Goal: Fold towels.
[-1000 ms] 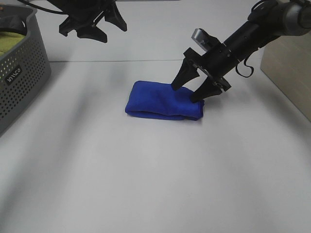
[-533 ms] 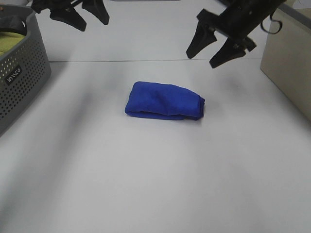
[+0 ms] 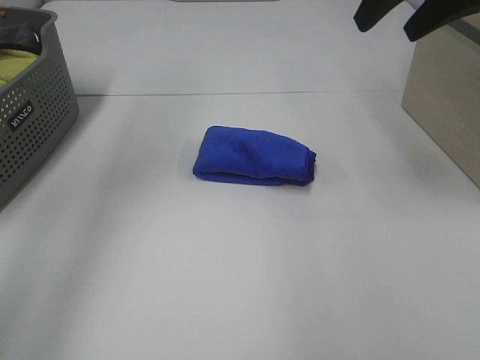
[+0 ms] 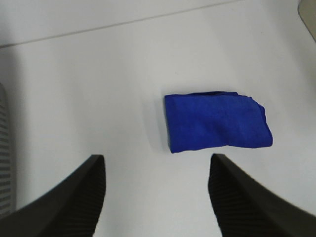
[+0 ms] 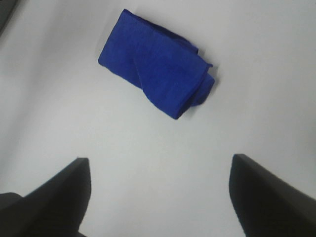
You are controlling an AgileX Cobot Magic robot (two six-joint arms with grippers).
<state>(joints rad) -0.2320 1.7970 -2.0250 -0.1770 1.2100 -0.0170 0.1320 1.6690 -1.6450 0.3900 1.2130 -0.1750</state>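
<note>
The royal-blue towel (image 3: 253, 156) lies folded into a small thick rectangle in the middle of the white table. It also shows in the left wrist view (image 4: 216, 121) and in the right wrist view (image 5: 157, 62). My right gripper (image 3: 394, 18) is open and empty, raised high at the top right edge of the exterior view, well clear of the towel. My left gripper (image 4: 155, 168) is out of the exterior view. Its wrist view shows it open and empty, high above the table. No white tag shows.
A grey perforated basket (image 3: 36, 112) with a yellow-green cloth (image 3: 16, 63) inside stands at the left edge. A beige box (image 3: 444, 97) stands at the right edge. A seam line (image 3: 225, 94) crosses the table at the back.
Both grippers have lifted up and away from the towel. The right gripper released it and rose to the top right. The left gripper has left the exterior view. The towel has not moved.
</note>
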